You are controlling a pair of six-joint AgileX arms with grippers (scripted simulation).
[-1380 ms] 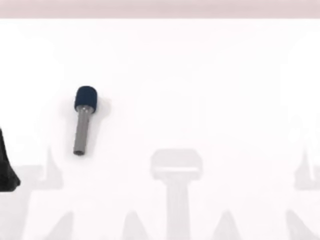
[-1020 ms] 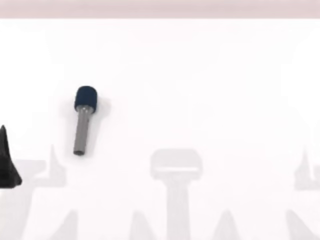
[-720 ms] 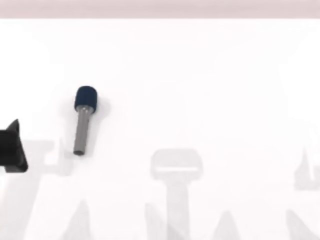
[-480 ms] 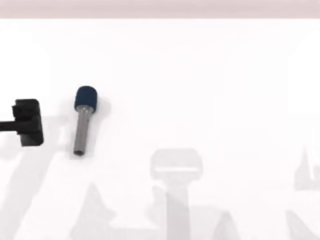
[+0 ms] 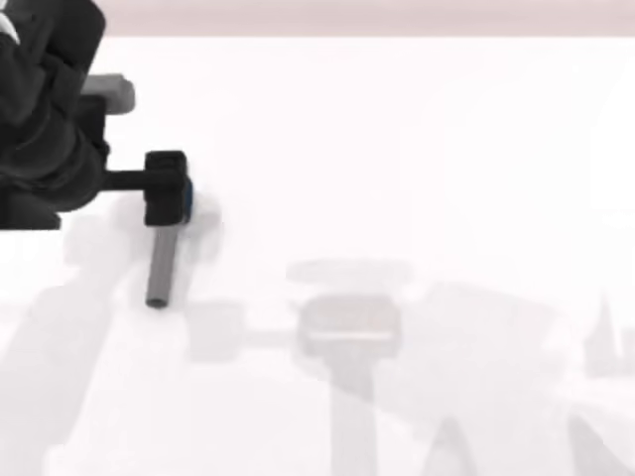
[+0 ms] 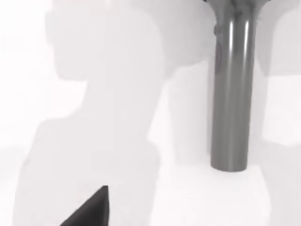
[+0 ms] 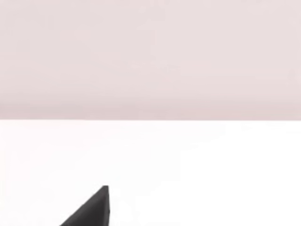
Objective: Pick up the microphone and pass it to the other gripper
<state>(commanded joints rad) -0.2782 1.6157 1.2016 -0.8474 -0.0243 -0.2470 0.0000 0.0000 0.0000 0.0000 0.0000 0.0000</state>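
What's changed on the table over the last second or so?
The left gripper came in from the table's left edge and now sits over the microphone's blue head; whether it has gripped is unclear. The microphone lies where it was. The right gripper shows only a fingertip.

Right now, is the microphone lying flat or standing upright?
Lying flat: the microphone stretches its handle along the table, under the left gripper.
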